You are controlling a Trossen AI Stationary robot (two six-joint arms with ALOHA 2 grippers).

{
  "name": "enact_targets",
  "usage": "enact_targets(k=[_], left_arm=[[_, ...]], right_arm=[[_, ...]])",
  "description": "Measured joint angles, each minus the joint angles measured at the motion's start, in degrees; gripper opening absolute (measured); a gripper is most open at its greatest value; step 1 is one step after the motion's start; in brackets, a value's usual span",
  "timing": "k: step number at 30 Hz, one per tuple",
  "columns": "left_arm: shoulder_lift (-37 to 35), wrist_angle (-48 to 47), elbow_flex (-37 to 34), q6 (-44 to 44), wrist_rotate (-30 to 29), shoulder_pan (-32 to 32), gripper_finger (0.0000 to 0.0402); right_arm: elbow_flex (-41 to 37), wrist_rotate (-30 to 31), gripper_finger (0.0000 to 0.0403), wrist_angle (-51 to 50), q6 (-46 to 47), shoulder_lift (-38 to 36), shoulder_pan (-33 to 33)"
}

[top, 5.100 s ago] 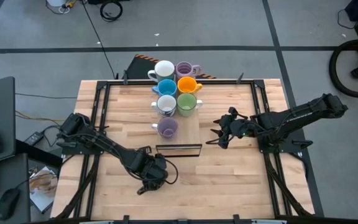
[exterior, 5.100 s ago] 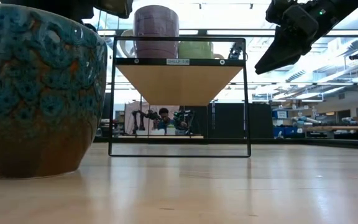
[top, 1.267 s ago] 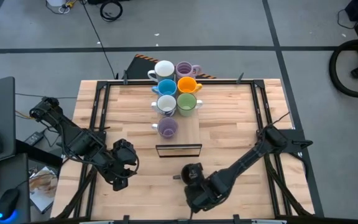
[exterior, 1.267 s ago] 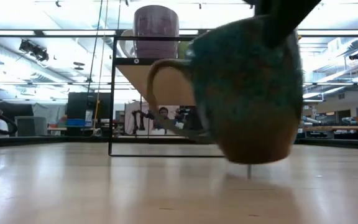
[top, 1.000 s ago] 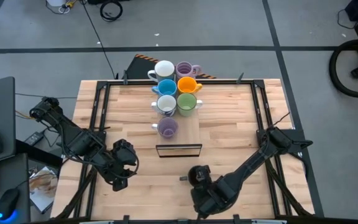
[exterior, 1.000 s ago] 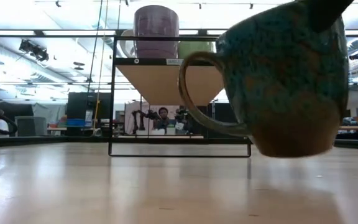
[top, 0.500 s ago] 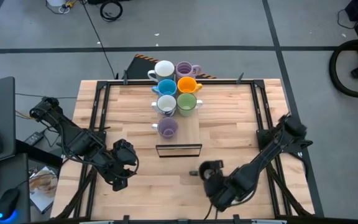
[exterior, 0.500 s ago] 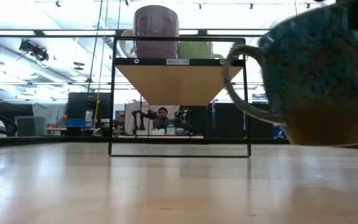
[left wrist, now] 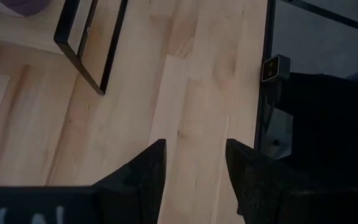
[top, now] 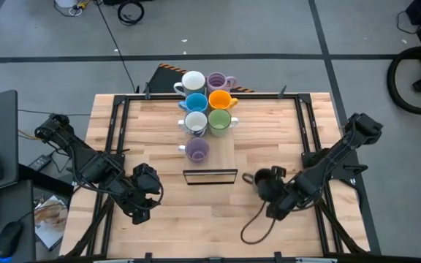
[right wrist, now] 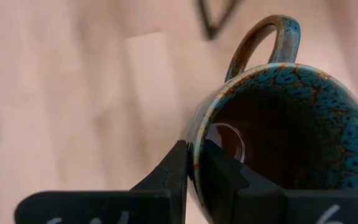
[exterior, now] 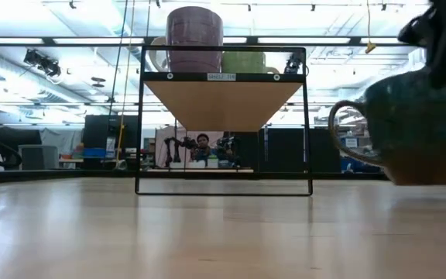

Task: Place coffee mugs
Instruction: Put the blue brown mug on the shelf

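Note:
My right gripper (top: 275,191) is shut on a teal-and-brown coffee mug (right wrist: 278,137) with a brown inside, right of the table's middle and just right of a black wire frame (top: 210,175). The mug's handle (exterior: 345,132) points toward the frame. Several more coffee mugs stand on a raised wooden shelf (top: 229,150): a lilac one (top: 196,150) nearest, then white (top: 195,122), green (top: 219,120), blue (top: 196,102) and orange (top: 220,99), with a white (top: 193,82) and a lilac one (top: 216,81) at the far end. My left gripper (left wrist: 194,162) waits open over the near left of the table. My right gripper pinches the mug's rim (right wrist: 194,146) about a quarter turn from the handle, one finger (right wrist: 222,171) inside the cup and one (right wrist: 169,171) outside. The fingers slant down from the table's right. The mug hangs mouth up, slightly tilted, a little off the table.
The frame's uprights carry the shelf above the tabletop (exterior: 223,101). Black rails (top: 309,139) run along the table's left and right sides. A loose cable loop (top: 258,226) hangs from the right arm's gripper. Bare boards (top: 196,219) lie between the two grippers.
My right gripper has carried the mug from the near middle of the table toward the right and far edges, rolling its wrist as it went. The mug has been lifted, mouth up, with its handle still toward the left. The left arm has risen and shifted a little.

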Motion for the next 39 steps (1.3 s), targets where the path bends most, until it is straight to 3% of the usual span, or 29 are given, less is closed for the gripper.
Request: enact_targets(k=[9, 15, 26, 30, 34, 39], left_arm=[[0.01, 0.00, 0.00, -0.18, 0.00, 0.00, 0.0172], [0.00, 0.00, 0.00, -0.18, 0.14, 0.00, 0.0172], [0.00, 0.00, 0.00, -0.22, 0.63, 0.00, 0.0172], [0.01, 0.00, 0.00, -0.22, 0.65, 0.00, 0.0172], [0.00, 0.00, 0.00, -0.22, 0.66, 0.00, 0.0172], [0.09, 0.00, 0.00, -0.20, 0.63, 0.00, 0.0172]], right_arm=[[-2.80, 3.21, 0.0043, -0.42, 8.34, -0.51, -10.99], [-2.81, 3.73, 0.0051, 0.48, 6.85, -0.49, -15.89], [-1.77, 2.97, 0.0163, 2.82, -0.05, -0.77, -16.26], [0.16, 0.64, 0.0187, 1.71, -7.21, -1.17, -15.79], [1.27, -4.32, 0.0196, -1.04, -22.50, -3.36, -14.15], [1.24, -2.35, 0.0195, -11.16, -32.42, -4.96, -12.48]])
